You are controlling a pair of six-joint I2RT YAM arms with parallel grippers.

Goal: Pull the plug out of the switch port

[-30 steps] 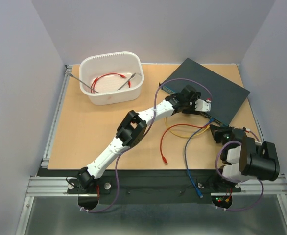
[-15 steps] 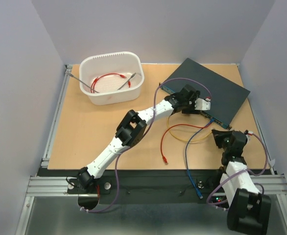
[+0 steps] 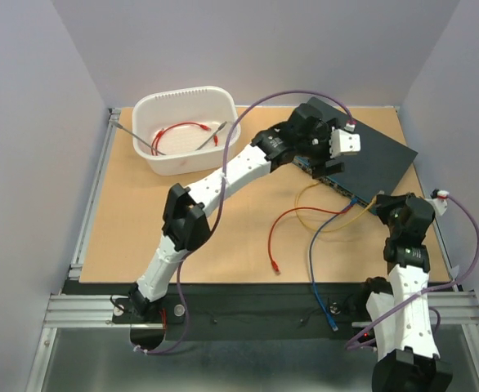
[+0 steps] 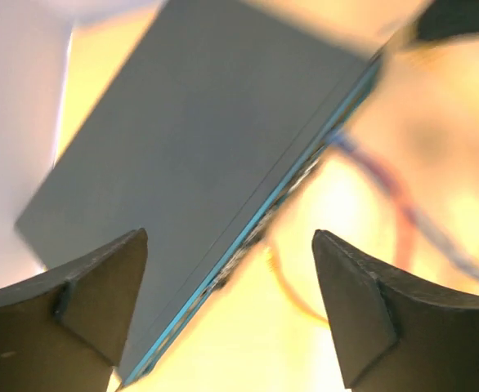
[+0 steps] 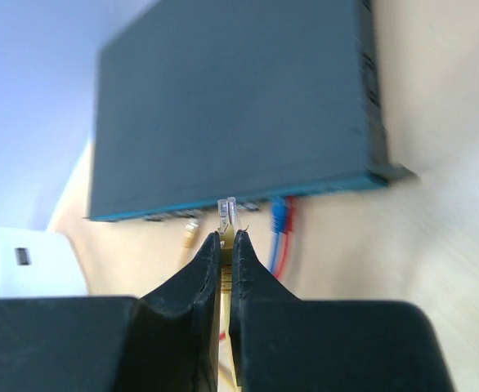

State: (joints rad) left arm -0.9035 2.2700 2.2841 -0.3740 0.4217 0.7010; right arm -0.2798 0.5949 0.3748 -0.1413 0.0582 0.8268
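The switch (image 3: 362,151) is a flat dark blue-grey box at the back right, with its socket row (image 5: 248,204) facing me. My right gripper (image 5: 226,234) is shut on a yellow cable's plug (image 5: 226,209). The plug's clear tip shows just in front of the socket row. In the top view the right gripper (image 3: 384,204) sits at the switch's near right corner. Blue and red plugs (image 5: 279,214) and another yellow plug (image 5: 190,235) sit in the sockets. My left gripper (image 4: 228,235) is open and empty, held above the switch's (image 4: 182,163) near edge.
A white tub (image 3: 223,155) at the back left holds a red cable and two metal tools. Red (image 3: 274,241), yellow (image 3: 325,230) and blue (image 3: 313,261) cables trail over the wooden table in front of the switch. The left arm (image 3: 223,175) stretches diagonally across the middle.
The left arm has risen and swung back from the switch's front edge to over it. The right arm has unfolded, reaching forward to the switch's near right corner.
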